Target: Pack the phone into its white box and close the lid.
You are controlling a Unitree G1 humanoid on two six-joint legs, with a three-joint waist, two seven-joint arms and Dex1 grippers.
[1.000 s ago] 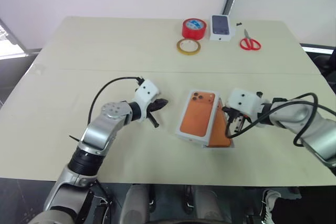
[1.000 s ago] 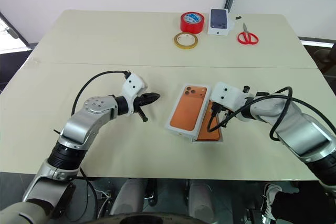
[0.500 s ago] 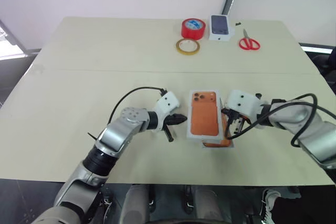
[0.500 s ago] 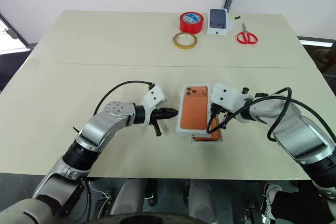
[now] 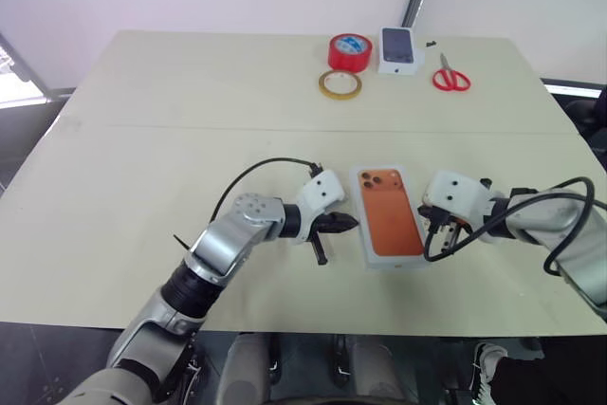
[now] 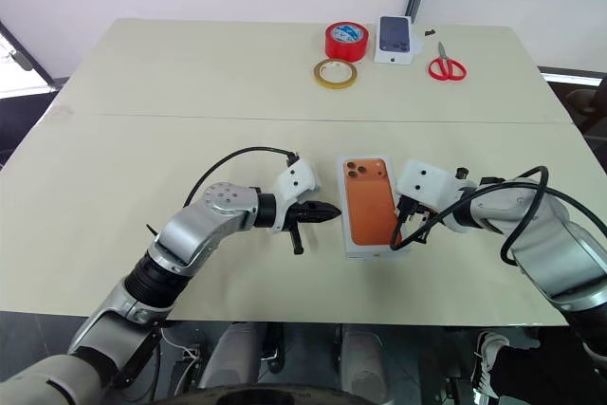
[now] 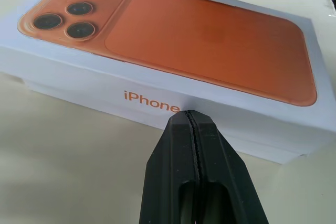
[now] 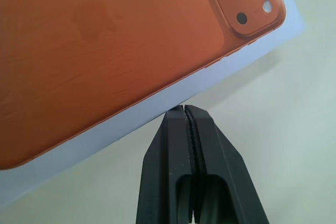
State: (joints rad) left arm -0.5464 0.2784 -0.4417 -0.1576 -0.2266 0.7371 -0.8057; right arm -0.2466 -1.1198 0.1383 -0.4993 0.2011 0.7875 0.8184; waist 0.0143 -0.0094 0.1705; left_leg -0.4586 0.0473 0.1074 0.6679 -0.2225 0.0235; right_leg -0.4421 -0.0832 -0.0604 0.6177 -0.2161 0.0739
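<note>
Lid (image 5: 389,214) sits over the white box (image 7: 262,148), lower centre of the left eye view, right of middle on the worktop (image 5: 190,92); orange phone print on top, and the base shows as a thin strip under the lid's wall in the left wrist view. Left hand (image 5: 343,225) is closed and empty, tip at the lid's left long wall. Right hand (image 5: 436,231) is closed and empty at the opposite long edge. Judgement: light, stiff cardboard with a slick printed skin that slides easily on the worktop and dents at the corners; push or squeeze mid-wall from both long sides, not on the top face. Can't tell whether the lid is fully seated.
</note>
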